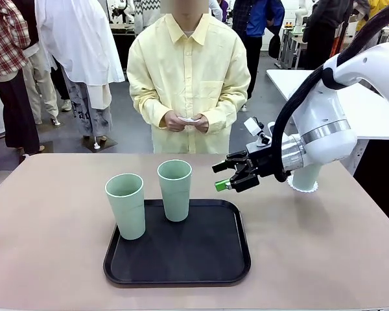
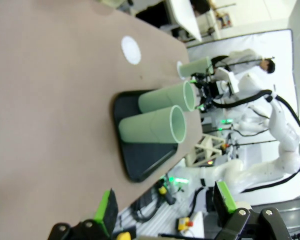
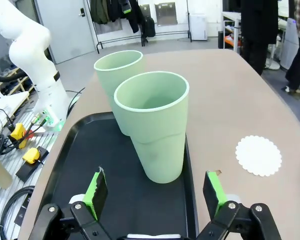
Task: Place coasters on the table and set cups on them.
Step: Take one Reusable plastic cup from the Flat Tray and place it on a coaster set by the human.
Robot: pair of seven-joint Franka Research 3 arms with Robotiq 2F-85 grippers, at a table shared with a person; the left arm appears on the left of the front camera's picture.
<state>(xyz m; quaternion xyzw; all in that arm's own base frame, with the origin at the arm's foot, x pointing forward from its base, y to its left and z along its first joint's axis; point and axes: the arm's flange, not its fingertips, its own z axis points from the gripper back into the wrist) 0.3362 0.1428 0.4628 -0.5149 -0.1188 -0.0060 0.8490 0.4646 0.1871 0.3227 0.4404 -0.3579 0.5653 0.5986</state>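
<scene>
Just ahead of the released right hand [image 1: 217, 177], two mint-green plastic cups [image 3: 152, 135] await; behind it, a third cup [image 2: 196, 66] sits on its lacy white paper coaster [image 1: 305, 189].

Black tray, a waiting person and workshop clutter

A black rounded-square plastic tray [image 1: 204, 253] with a raised rim lies flat in the middle of the front view. Beyond it, at the far side, a person in a pale yellow button-up shirt [image 1: 188, 71] stands facing the camera. Off to picture right stands a glossy white rectangular table [image 1: 376, 123]. In the right wrist view, small yellow boxes with red buttons [image 3: 17, 132] lie on a grooved metal bench top near loose black cables [image 3: 10, 212]. A grey door [image 3: 65, 20] stands shut beyond them, and dark garments on a rack [image 3: 120, 10] hang next to it.
</scene>
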